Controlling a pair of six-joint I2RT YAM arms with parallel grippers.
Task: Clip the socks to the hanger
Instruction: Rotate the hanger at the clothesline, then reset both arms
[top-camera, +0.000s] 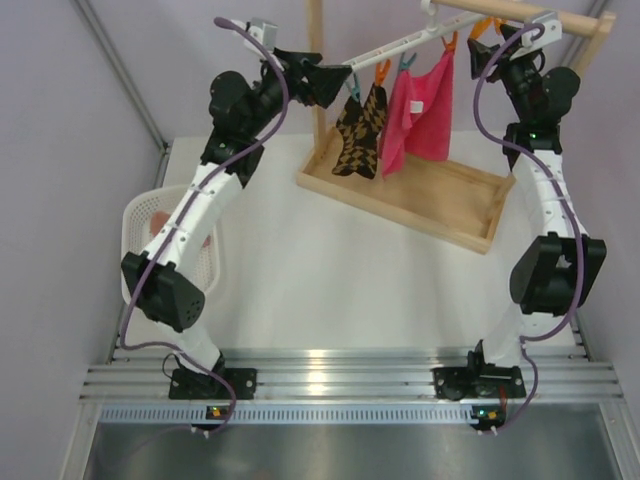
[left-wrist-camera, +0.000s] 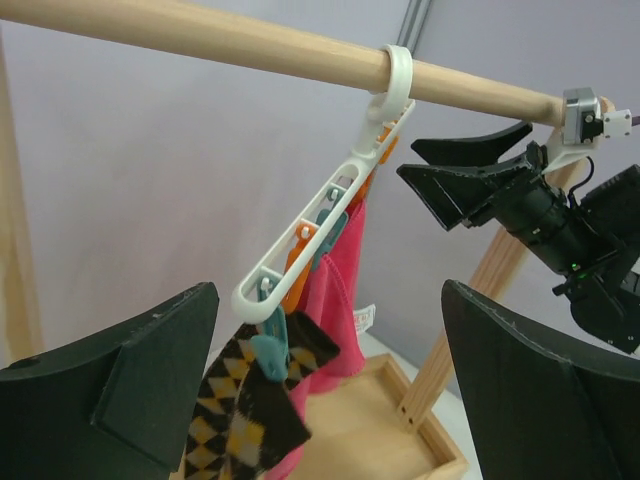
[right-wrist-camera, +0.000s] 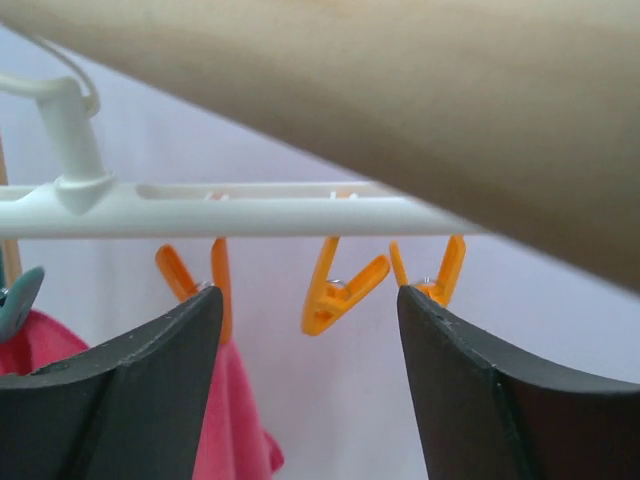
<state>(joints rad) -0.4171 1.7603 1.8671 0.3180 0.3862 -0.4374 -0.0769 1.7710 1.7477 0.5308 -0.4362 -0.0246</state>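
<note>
My left tool (left-wrist-camera: 330, 300) is wide apart and holds nothing, near the low end of the hanger (left-wrist-camera: 335, 195). The hanger hangs tilted on the wooden rod (left-wrist-camera: 200, 35). The socks (left-wrist-camera: 228, 400) hang there at a teal clip (left-wrist-camera: 270, 348). My right tool (right-wrist-camera: 308, 295) is apart too, below the orange clips (right-wrist-camera: 340, 290).

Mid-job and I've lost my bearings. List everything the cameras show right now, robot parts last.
hanger: one, white, hooked on the rack's rail.
clips: several, orange and teal, under the hanger; two orange ones near the right arm are empty.
socks: apparently two, brown-yellow check, clipped at the hanger's low end.
cloth: one, bright pink, clipped beside the socks.
wooden rack: one, pale wood, far side of the table.
basket: one, white, table's left edge, with something peach-pink inside.
table: one, white.
left gripper: black, jaws open, facing the socks.
right gripper: black, jaws open, facing the empty clips.
</note>
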